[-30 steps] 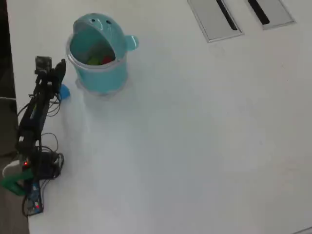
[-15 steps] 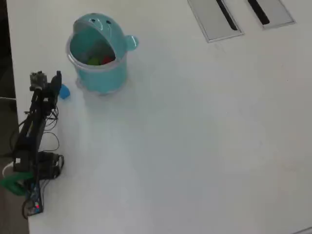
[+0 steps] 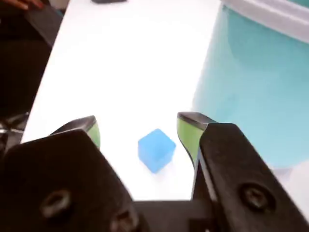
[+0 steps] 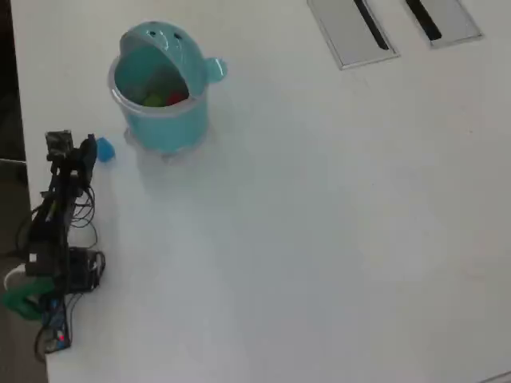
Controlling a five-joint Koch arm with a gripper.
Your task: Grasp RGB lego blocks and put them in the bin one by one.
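A small blue block [image 3: 155, 149] lies on the white table, just beyond and between my gripper's [image 3: 140, 131] green-padded fingertips [image 3: 187, 133]; the jaws stand wide apart with nothing held. In the overhead view the blue block [image 4: 104, 149] sits left of the teal bin [image 4: 172, 128], with the gripper [image 4: 84, 152] just to its left. Inside the bin lie a red block [image 4: 177, 98] and a yellow-green block [image 4: 152, 100]. The bin's wall [image 3: 256, 87] fills the right of the wrist view.
The arm's base with its wires [image 4: 56, 271] sits at the table's left edge [image 4: 9, 159], beyond which it is dark. Two grey panels with black slots [image 4: 351, 28] lie at the back right. White tabletop stretches to the right of the bin.
The gripper has drawn back down and left from beside the bin. The blue block, half hidden by the arm before, now shows whole and has not moved.
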